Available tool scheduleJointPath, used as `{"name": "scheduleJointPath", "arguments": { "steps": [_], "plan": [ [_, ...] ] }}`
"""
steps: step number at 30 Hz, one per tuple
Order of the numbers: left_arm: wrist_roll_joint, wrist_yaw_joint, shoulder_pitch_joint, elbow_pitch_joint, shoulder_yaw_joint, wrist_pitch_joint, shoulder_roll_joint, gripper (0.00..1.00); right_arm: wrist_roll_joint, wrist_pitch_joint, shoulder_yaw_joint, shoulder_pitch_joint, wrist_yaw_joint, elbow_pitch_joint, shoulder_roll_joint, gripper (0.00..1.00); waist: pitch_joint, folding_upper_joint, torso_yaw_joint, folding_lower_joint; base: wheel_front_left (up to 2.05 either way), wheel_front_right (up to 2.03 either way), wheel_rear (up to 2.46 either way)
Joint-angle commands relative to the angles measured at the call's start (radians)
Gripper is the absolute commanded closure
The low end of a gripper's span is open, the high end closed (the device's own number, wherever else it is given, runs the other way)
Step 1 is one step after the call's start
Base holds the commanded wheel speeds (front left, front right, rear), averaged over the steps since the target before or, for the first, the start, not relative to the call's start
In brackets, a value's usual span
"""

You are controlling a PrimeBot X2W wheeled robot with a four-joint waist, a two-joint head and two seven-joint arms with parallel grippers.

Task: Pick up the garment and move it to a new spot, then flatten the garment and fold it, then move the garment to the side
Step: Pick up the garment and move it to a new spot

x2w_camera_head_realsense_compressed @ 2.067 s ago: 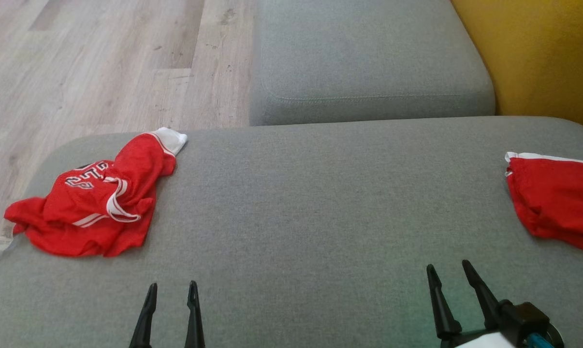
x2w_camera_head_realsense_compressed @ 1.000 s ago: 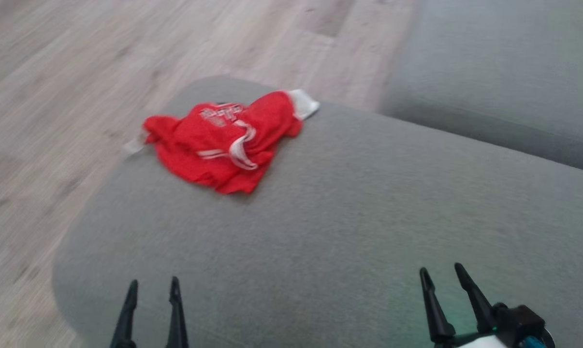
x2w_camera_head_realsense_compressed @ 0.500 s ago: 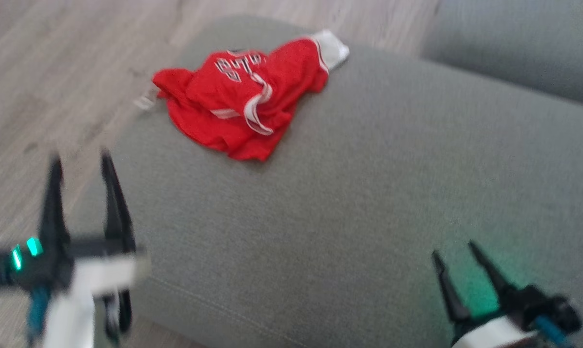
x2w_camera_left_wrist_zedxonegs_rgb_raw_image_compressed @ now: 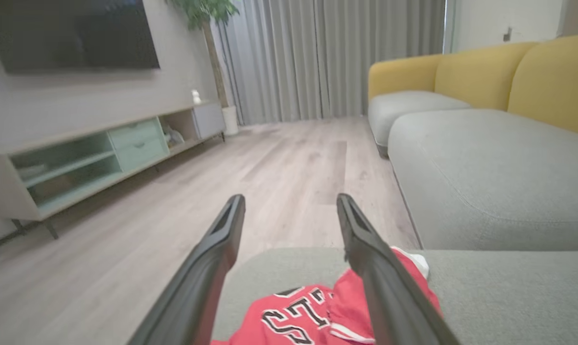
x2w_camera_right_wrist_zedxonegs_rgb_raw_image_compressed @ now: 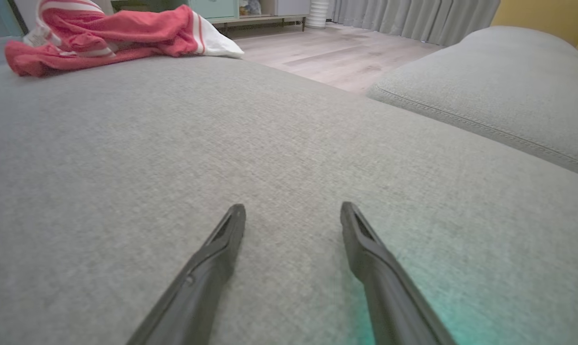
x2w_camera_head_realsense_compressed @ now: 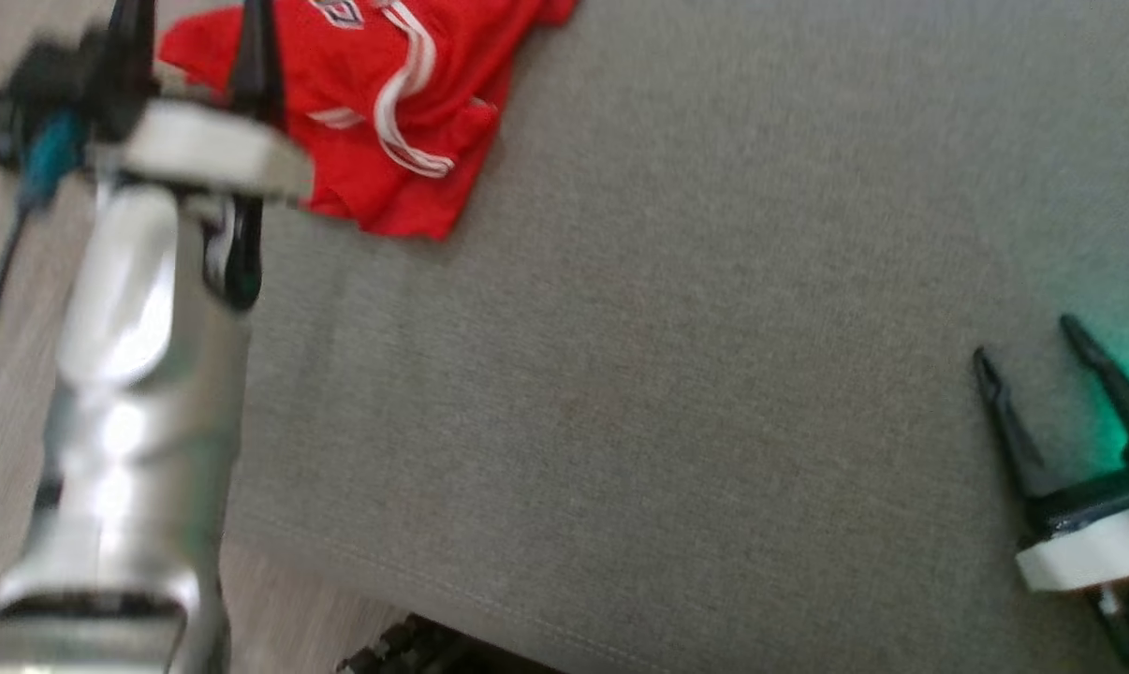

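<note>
Red crumpled mesh jersey (x2w_camera_head_realsense_compressed: 387,75) hugs the grey sofa cushion's (x2w_camera_head_realsense_compressed: 667,374) left edge; we fear our wide-open, empty left hand (x2w_camera_left_wrist_zedxonegs_rgb_raw_image_compressed: 290,201) shoves it off.

Home living room — grey-and-yellow sofa (x2w_camera_left_wrist_zedxonegs_rgb_raw_image_compressed: 485,158), wall television (x2w_camera_left_wrist_zedxonegs_rgb_raw_image_compressed: 73,33), low media unit (x2w_camera_left_wrist_zedxonegs_rgb_raw_image_compressed: 92,158), curtains (x2w_camera_left_wrist_zedxonegs_rgb_raw_image_compressed: 327,57)

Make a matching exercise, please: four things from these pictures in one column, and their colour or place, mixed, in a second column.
Column one
1. garment
2. left gripper
3. right gripper
4. backrest

Column two
A. yellow
B. open, at the garment
C. red, crumpled
D. open, over bare cushion

Pairs: 1-C, 2-B, 3-D, 4-A
</note>
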Motion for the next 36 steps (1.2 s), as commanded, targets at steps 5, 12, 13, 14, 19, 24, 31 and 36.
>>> {"name": "scheduleJointPath", "arguments": {
  "steps": [5, 12, 13, 14, 19, 24, 31, 36],
  "plan": [
    [-0.133, -0.014, -0.17, 0.225, -0.082, 0.105, 0.025, 0.0, 0.003, 0.038, 0.003, -0.022, -0.001, -0.087, -0.071, 0.0, 0.132, 0.0, -0.03, -0.0003, 0.0, 0.0, 0.0],
    [-0.366, -0.014, -0.199, 0.386, -0.322, 0.182, 0.063, 1.0, 0.003, 0.066, 0.019, -0.06, -0.001, -0.125, -0.084, 0.0, 0.172, 0.0, -0.063, -0.0003, 0.0, 0.0, 0.0],
    [-0.384, -0.014, -0.2, 0.39, -0.344, 0.168, 0.074, 1.0, 0.003, 0.064, 0.021, -0.066, -0.001, -0.122, -0.08, 0.0, 0.171, 0.0, -0.067, -0.0003, 0.0, 0.0, 0.0],
    [-0.399, -0.014, -0.205, 0.39, -0.364, 0.145, 0.087, 1.0, 0.002, 0.06, 0.024, -0.071, -0.001, -0.117, -0.075, 0.0, 0.167, 0.0, -0.072, -0.0003, 0.0, 0.0, 0.0],
    [-0.444, -0.014, -0.257, 0.369, -0.454, 0.027, 0.161, 1.0, 0.005, 0.026, 0.054, -0.095, -0.001, -0.06, -0.034, 0.0, 0.097, 0.0, -0.102, -0.0003, 0.0, 0.0, 0.0],
    [-0.459, -0.014, -0.333, 0.309, -0.535, -0.015, 0.24, 1.0, 0.015, -0.007, 0.106, -0.132, -0.001, 0.026, 0.04, 0.0, -0.034, 0.0, -0.167, -0.0003, 0.0, 0.0, 0.0],
    [-0.441, -0.014, -0.437, 0.175, -0.66, -0.018, 0.311, 1.0, 0.045, -0.015, 0.144, -0.144, -0.001, 0.079, 0.157, 0.0, -0.213, 0.0, -0.299, -0.0003, 0.0, 0.0, 0.0],
    [-0.371, -0.014, -0.515, 0.094, -0.725, -0.021, 0.332, 1.0, 0.081, -0.015, 0.142, -0.128, -0.001, 0.075, 0.22, 0.0, -0.282, 0.0, -0.408, -0.0003, 0.0, 0.0, 0.0]
  ]
}}
